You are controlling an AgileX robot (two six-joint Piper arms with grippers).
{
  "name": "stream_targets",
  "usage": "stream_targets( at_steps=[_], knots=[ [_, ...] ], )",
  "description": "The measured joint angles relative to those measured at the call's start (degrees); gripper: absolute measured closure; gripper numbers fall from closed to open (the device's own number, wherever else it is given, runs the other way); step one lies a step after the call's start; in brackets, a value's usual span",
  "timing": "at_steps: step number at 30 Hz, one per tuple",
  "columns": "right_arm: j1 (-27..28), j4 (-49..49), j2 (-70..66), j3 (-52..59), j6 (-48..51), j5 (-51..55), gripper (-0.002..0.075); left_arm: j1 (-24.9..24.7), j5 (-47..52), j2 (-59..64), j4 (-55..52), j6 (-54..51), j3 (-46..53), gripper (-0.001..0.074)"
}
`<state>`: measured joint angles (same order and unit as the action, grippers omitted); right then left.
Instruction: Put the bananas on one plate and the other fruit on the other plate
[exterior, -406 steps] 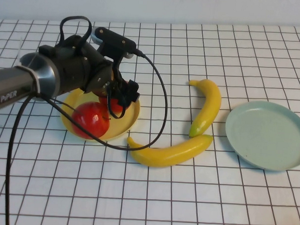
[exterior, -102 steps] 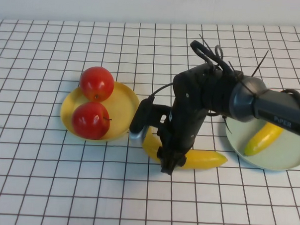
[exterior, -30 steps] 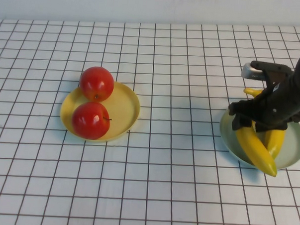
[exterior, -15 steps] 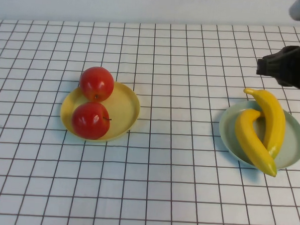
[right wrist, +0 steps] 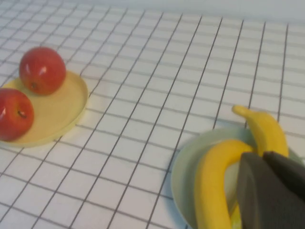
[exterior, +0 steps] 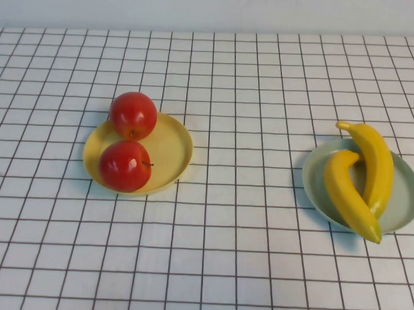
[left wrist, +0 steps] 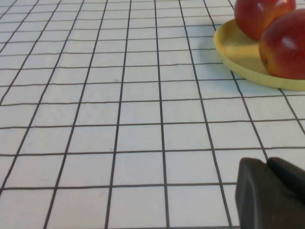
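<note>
Two yellow bananas (exterior: 371,162) (exterior: 346,195) lie side by side on the mint plate (exterior: 406,199) at the right. Two red apples (exterior: 133,115) (exterior: 125,166) sit on the yellow plate (exterior: 169,150) at the left. Neither arm shows in the high view. In the right wrist view my right gripper (right wrist: 262,156) is shut and empty, raised above the bananas (right wrist: 212,186) (right wrist: 264,131) and the mint plate (right wrist: 188,160). My left gripper (left wrist: 265,162) is shut and empty over the cloth, a short way from the yellow plate (left wrist: 238,50) and its apples (left wrist: 259,14) (left wrist: 286,45).
A white cloth with a dark grid (exterior: 238,239) covers the whole table. A pale wall (exterior: 213,8) runs along the far edge. The right wrist view also takes in the yellow plate (right wrist: 59,107) with both apples (right wrist: 43,70) (right wrist: 14,120).
The right arm has lifted away from the mint plate and left the high view at the upper right. Its gripper went from open to shut. Both bananas stay on the plate.
</note>
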<state>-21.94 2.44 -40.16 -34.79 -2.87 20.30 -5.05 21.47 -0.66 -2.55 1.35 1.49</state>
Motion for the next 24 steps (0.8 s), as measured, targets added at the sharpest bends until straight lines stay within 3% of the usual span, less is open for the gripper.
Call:
stream_targets(
  at_steps=[11, 21, 24],
  knots=[
    [0.45, 0.57, 17.59, 19.39, 0.00, -12.88, 0.0740, 0.00, 0.00, 0.00, 0.00, 0.00, 0.00, 0.0733],
    [15.20, 3.41, 33.01, 35.01, 0.00, -17.51, 0.0741, 0.00, 0.00, 0.00, 0.00, 0.00, 0.00, 0.0733],
    [18.01, 3.46, 37.45, 36.10, 0.00, -13.19, 0.0741, 0.00, 0.00, 0.00, 0.00, 0.00, 0.00, 0.0733]
  ],
)
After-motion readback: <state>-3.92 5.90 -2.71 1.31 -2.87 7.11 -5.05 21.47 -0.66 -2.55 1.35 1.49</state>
